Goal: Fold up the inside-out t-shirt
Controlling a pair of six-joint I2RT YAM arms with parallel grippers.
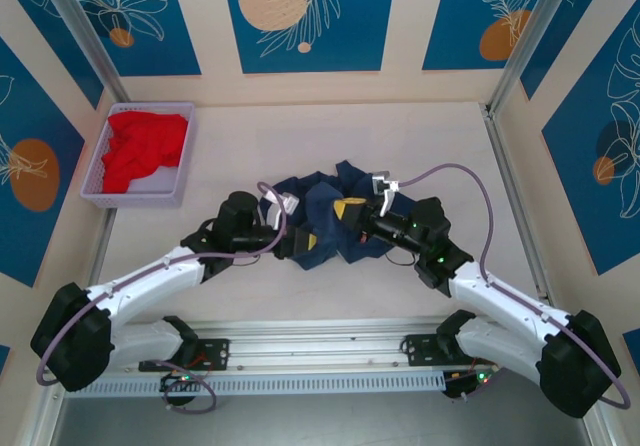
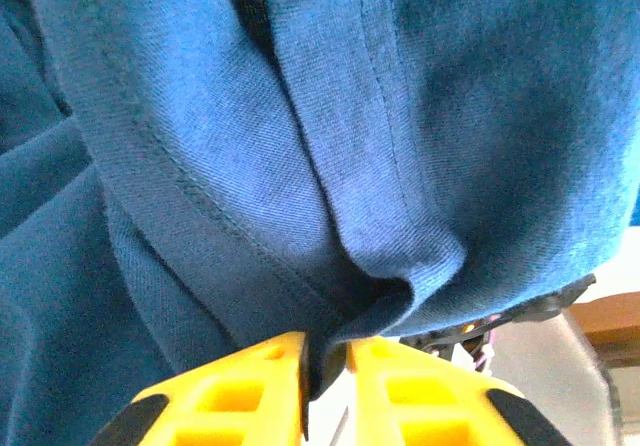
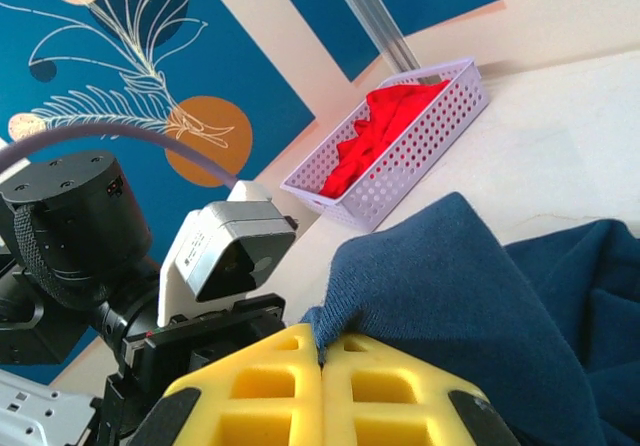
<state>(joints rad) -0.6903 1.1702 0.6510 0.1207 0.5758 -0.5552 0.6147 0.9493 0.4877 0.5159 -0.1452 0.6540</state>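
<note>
Navy cotton, all bunched up: the t-shirt is a crumpled heap in the middle of the table, nowhere near flat. The left gripper is clamped on a fold with a stitched hem at the heap's 9 o'clock side. The right gripper has its yellow fingers pinched on fabric held up over the middle of the heap. So both of the 2 claws are grasping shirt.

Off at 10 o'clock there's a lilac basket with a red garment in it, well apart from the action.

My read is that this is the spread-it-out stage, before any actual fold. Next move probably wants the 2 arms lifting and pulling apart toward 9 and 3 so the shirt opens up. I can't tell if those pinches are on matching corners or just random folds.
</note>
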